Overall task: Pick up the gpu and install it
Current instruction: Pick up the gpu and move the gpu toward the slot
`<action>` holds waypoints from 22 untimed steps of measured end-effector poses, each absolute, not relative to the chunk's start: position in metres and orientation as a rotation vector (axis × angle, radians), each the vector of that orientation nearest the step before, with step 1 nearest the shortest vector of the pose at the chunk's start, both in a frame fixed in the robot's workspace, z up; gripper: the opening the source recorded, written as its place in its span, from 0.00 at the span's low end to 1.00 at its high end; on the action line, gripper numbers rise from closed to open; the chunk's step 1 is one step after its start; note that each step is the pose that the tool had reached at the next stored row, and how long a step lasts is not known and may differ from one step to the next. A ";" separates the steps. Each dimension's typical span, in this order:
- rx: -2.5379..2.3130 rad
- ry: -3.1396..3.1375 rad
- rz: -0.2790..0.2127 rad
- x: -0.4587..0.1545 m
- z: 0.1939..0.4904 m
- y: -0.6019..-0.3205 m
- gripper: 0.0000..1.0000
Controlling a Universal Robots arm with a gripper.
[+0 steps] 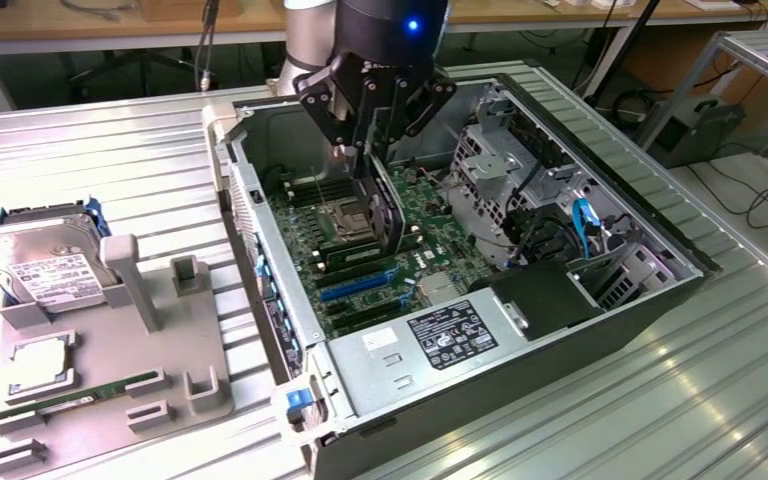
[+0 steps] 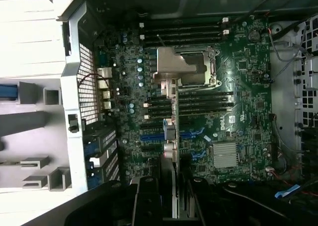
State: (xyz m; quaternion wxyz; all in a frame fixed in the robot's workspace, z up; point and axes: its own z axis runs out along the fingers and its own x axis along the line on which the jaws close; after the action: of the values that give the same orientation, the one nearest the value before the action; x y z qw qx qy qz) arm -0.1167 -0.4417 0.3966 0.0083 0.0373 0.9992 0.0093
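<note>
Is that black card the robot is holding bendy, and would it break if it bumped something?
Probably stiff: the gpu hangs straight on edge from the gripper without drooping. Likely light, since it looks thin and one pinch carries it. Probably delicate: it is a circuit card like the motherboard below, so bumps could hurt it.

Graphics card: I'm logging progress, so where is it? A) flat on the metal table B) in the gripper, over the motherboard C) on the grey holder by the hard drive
B: the gripper holds the graphics card edge-down over the motherboard inside the case.
</note>
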 end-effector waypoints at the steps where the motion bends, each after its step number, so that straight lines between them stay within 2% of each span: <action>1: 0.116 3.123 0.029 -0.116 0.396 -0.442 0.27; 22: 0.117 3.124 0.029 -0.097 0.388 -0.440 0.27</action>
State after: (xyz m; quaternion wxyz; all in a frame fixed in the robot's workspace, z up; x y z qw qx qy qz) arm -0.0969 -0.4396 0.3879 0.0075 0.0373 0.9992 0.0091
